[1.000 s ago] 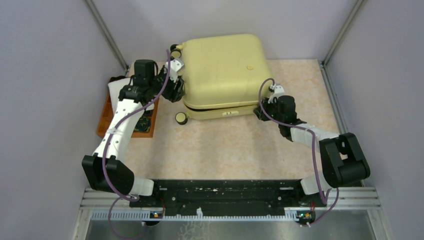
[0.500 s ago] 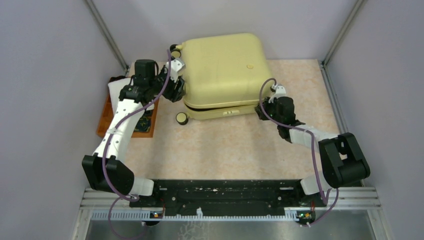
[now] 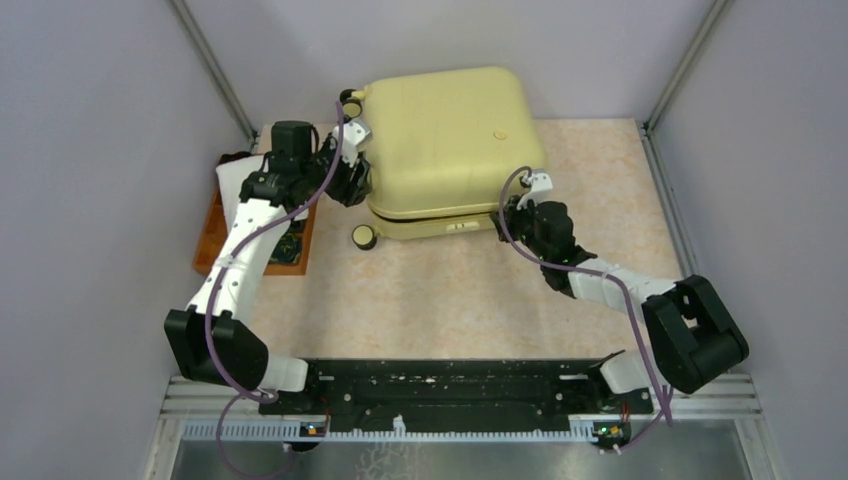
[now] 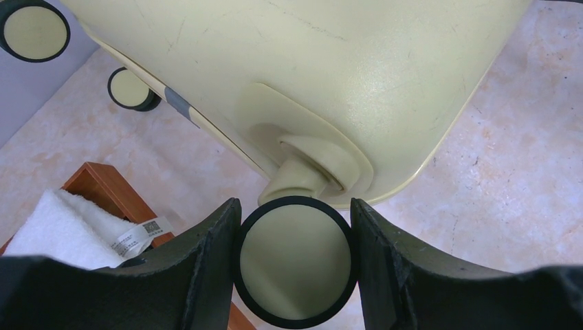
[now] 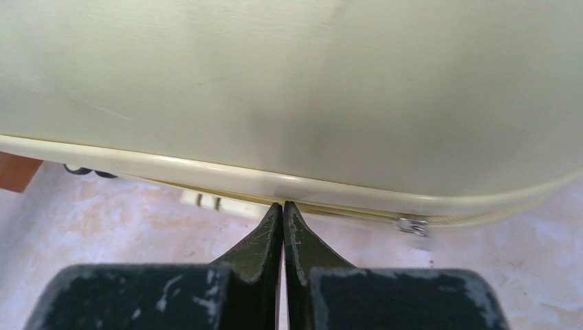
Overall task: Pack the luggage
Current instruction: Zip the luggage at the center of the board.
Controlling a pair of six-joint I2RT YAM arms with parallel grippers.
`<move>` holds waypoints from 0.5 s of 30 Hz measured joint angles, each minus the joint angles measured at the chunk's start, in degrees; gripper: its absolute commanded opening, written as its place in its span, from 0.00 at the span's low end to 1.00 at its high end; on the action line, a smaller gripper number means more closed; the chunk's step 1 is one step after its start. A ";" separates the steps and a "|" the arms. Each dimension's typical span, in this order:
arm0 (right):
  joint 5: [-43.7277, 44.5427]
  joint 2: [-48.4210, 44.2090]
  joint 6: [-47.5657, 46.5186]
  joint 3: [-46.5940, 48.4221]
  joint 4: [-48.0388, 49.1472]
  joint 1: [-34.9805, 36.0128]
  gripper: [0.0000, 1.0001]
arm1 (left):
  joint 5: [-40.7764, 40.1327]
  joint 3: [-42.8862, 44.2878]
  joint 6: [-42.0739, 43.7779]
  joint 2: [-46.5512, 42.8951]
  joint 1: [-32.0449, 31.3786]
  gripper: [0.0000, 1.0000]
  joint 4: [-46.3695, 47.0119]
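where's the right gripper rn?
Top view, right side: right gripper, shut, at the luggage's near-right corner, tips at the seam under its lid.

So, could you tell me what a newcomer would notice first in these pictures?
The big pale yellow luggage, lying nearly closed at the far middle of the table, dominates everything. The left hand clamps one wheel on its left side, while the right hand, shut, points its tips at the seam on the near side.
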 measured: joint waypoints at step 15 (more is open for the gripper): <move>8.09 -4.31 -3.48 -1.53 -5.38 1.79 0.82 | -1.49 -0.13 0.11 0.02 -1.62 0.00 -0.04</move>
